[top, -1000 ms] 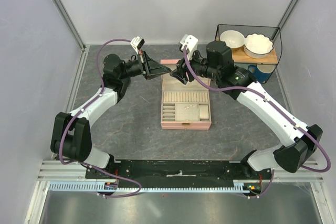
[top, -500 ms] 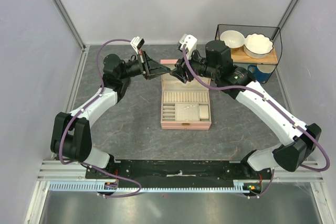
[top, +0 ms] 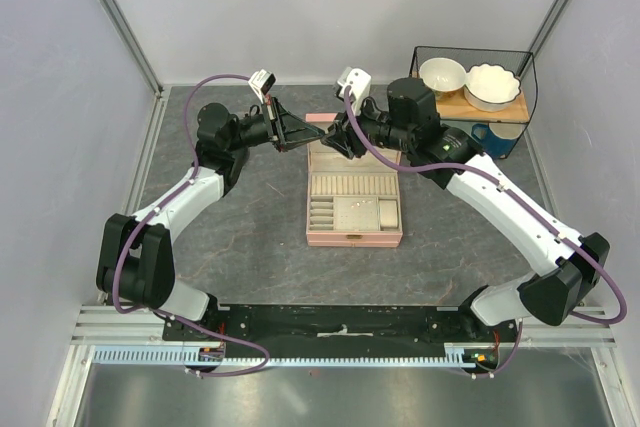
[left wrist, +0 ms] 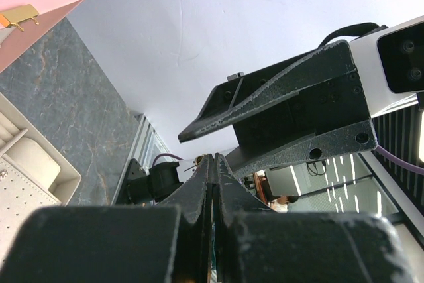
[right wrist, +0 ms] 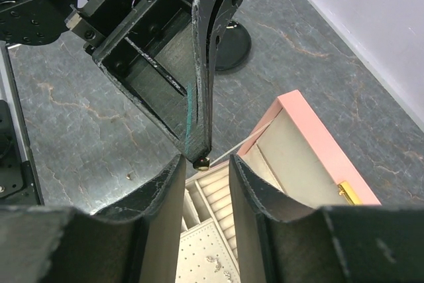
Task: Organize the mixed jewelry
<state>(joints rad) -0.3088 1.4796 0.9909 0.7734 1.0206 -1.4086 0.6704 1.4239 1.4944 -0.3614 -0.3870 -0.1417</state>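
My left gripper [right wrist: 201, 156] reaches down from the top of the right wrist view, shut on a tiny gold jewelry piece [right wrist: 203, 162] at its very tip. My right gripper [right wrist: 205, 167] has one finger on each side of that tip, jaws apart and not touching the piece. In the top view the two grippers, left [top: 308, 143] and right [top: 328, 140], meet above the back edge of the open pink box [top: 354, 237]. Pale pieces [right wrist: 215, 263] lie on the box's perforated pad. A loose speck [right wrist: 130, 176] lies on the table.
A black round dish [right wrist: 232, 44] stands on the grey stone-pattern table to the left of the box. The pink lid [left wrist: 33, 18] stands upright with a gold clasp [left wrist: 18, 15]. A wire basket [top: 528, 97] at the back right holds white bowls; a blue cup [top: 483, 134] is beside it.
My right gripper's jaws have narrowed around the left gripper's tip, and the right wrist has edged slightly left. The left arm has stayed still, shut.
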